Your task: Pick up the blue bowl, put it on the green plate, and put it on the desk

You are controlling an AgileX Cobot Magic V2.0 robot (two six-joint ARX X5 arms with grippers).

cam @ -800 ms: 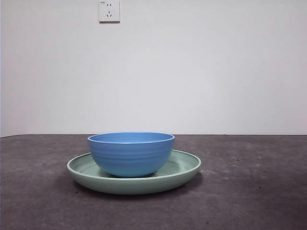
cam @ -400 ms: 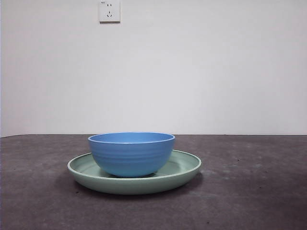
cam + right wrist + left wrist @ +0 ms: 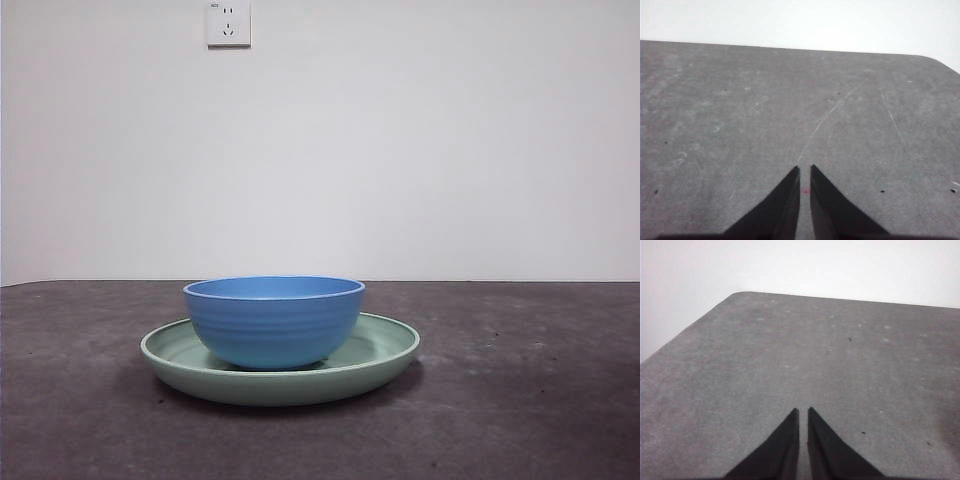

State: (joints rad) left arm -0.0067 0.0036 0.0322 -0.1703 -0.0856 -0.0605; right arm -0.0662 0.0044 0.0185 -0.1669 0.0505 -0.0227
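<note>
The round blue ridged bowl (image 3: 273,320) sits in the wide pale green plate (image 3: 385,350), far from both grippers. Left gripper (image 3: 803,412) and right gripper (image 3: 805,170) are pinched nearly closed, empty. A careless grab could tip the bowl.

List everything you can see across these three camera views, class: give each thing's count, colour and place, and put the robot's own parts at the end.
blue bowl: one, medium blue, upright in the middle of the green plate.
green plate: one, pale mint green, flat on the desk, under the bowl.
desk: one, dark grey and speckled, fills the lower part of each view.
wall: one, white, behind the desk.
wall socket: one, white, high on the wall.
left gripper: one, black jaws nearly together, over bare desk, holding nothing.
right gripper: one, black jaws nearly together, over bare desk, holding nothing.
</note>
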